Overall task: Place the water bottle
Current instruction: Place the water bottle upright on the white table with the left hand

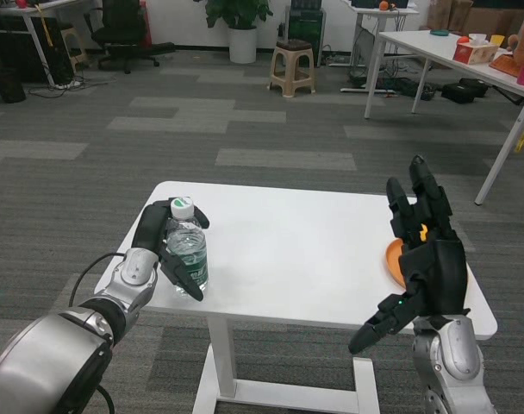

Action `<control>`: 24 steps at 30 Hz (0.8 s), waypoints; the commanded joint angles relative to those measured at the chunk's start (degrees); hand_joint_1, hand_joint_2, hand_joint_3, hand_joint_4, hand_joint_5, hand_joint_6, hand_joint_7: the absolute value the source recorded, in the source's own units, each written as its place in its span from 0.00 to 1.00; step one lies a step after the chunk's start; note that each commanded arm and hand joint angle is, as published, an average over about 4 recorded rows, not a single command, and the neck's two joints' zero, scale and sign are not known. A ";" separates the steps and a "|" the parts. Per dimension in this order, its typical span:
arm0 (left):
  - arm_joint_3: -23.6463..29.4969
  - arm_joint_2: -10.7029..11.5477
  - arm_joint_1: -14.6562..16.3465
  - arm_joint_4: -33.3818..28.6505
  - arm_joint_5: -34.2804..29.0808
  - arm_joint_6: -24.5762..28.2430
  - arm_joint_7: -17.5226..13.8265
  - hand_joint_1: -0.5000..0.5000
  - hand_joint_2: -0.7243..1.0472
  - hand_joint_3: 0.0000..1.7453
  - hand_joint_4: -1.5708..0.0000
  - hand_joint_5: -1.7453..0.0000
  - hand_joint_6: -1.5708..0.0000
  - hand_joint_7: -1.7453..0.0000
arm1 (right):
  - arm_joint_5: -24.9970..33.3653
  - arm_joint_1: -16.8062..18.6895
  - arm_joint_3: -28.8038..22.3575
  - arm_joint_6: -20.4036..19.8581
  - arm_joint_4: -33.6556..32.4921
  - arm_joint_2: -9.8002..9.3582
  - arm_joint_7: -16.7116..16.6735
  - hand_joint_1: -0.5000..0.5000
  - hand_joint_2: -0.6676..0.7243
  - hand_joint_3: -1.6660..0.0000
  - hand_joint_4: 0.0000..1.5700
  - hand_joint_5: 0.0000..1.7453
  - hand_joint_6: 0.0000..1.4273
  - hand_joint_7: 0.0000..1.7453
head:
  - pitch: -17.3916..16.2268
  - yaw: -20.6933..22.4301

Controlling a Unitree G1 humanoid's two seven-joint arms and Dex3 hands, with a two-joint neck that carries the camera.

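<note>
Firmly around water bottle [188,246]: left robot hand [163,246].

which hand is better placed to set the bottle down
Left. The left hand already grips the bottle, upright at the table's left side, so it probably only needs to let go. The right hand is open and raised at the table's right side, in front of an orange thing.

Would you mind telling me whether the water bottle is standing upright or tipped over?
Upright: the water bottle stands with its white cap on top, gripped by the left hand near the table edge.
</note>
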 commanded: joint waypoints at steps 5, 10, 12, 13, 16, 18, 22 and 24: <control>1.16 -0.09 0.53 -0.51 -0.24 1.09 0.34 0.02 0.05 0.05 0.19 0.00 0.21 0.04 | 0.30 -0.22 0.09 -0.40 0.05 -0.01 -0.03 0.42 1.00 1.00 0.09 0.00 0.00 0.00 | -0.13 0.05; 1.29 0.04 0.62 -0.58 -0.02 1.14 -0.25 0.00 0.09 0.05 0.68 0.00 0.42 0.09 | 0.28 -0.22 0.09 -0.40 0.05 -0.01 -0.03 0.42 1.00 1.00 0.09 0.00 0.00 0.00 | -0.05 0.14; 1.29 0.09 0.62 -0.60 0.00 1.16 -0.52 0.00 0.10 0.05 0.83 0.00 0.51 0.16 | 0.25 -0.22 0.09 -0.40 0.05 -0.01 -0.03 0.42 1.00 1.00 0.09 0.00 0.00 0.00 | -0.07 0.15; 1.29 0.09 0.62 -0.60 0.02 1.18 -0.63 0.00 0.10 0.05 0.88 0.00 0.54 0.18 | 0.25 -0.22 0.09 -0.40 0.05 -0.01 -0.03 0.42 1.00 1.00 0.09 0.00 0.00 0.00 | -0.07 0.16; 1.29 0.09 0.62 -0.60 0.00 1.44 -1.11 0.00 0.10 0.04 0.98 0.00 0.66 0.31 | 0.25 -0.22 0.09 -0.40 0.05 -0.01 -0.03 0.42 1.00 1.00 0.09 0.00 0.00 0.00 | -0.08 0.17; 1.29 0.09 0.62 -0.60 -0.02 1.55 -1.29 0.00 0.12 0.03 1.00 0.00 0.72 0.38 | 0.25 -0.22 0.09 -0.40 0.05 -0.01 -0.03 0.41 1.00 1.00 0.09 0.00 0.00 0.00 | -0.11 0.19; 1.29 0.17 0.62 -0.62 -0.04 1.69 -1.55 0.00 0.15 0.00 1.00 0.28 0.85 0.51 | 0.25 -0.22 0.09 -0.40 0.05 0.08 -0.03 0.40 1.00 1.00 0.09 0.00 0.00 0.00 | -0.12 0.19; 1.29 0.17 0.62 -0.67 -0.11 1.88 -1.62 0.00 0.15 0.03 1.00 0.46 0.90 0.57 | 0.25 -0.22 0.09 -0.40 0.05 0.08 -0.03 0.42 1.00 1.00 0.09 0.00 0.00 0.00 | -0.12 0.19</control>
